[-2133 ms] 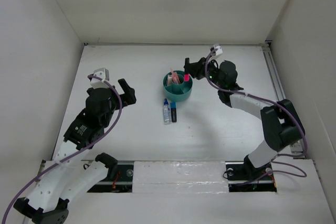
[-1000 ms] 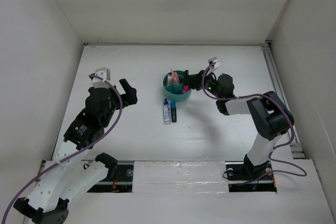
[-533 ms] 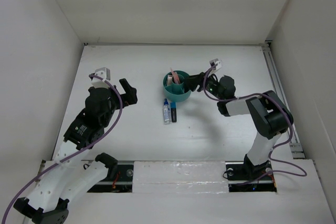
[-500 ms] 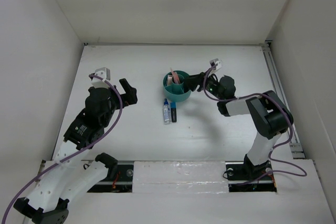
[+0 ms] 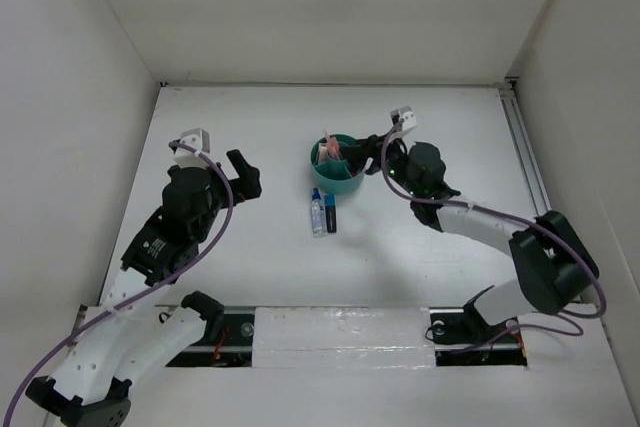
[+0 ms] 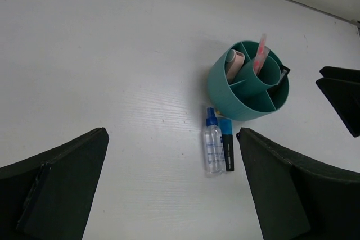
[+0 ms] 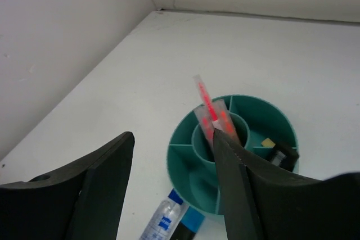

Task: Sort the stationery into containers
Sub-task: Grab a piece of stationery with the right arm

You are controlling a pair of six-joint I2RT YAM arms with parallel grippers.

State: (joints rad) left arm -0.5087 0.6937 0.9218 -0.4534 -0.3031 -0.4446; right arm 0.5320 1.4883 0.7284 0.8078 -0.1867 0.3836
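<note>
Stationery sorting on a white surface (image 5: 250, 117), seen from above and from both wrists. The right fingers (image 5: 370, 145) stand apart with nothing between them. They hover over the right side of the round teal organizer (image 5: 338, 186) and touch nothing. The left fingers (image 5: 244, 173) are spread wide and empty, well apart from the organizer, on the left side of the surface.

In the organizer's central cup we see pink pencils (image 7: 210, 109) leaning upright. In a ring compartment on the side nearest the right fingers lies the highlighter (image 7: 283, 153), only its black end showing, with a small tan block (image 7: 268, 142) just beside it. On the surface just in front of the organizer, a clear bottle with a blue cap (image 6: 212, 143) and a dark marker (image 6: 227, 153) lie side by side, touching.

A second ago the highlighter stood pink between the right fingers, over the rim. Those fingers have since let go of it. The bottle, the marker and the left arm have not moved.
</note>
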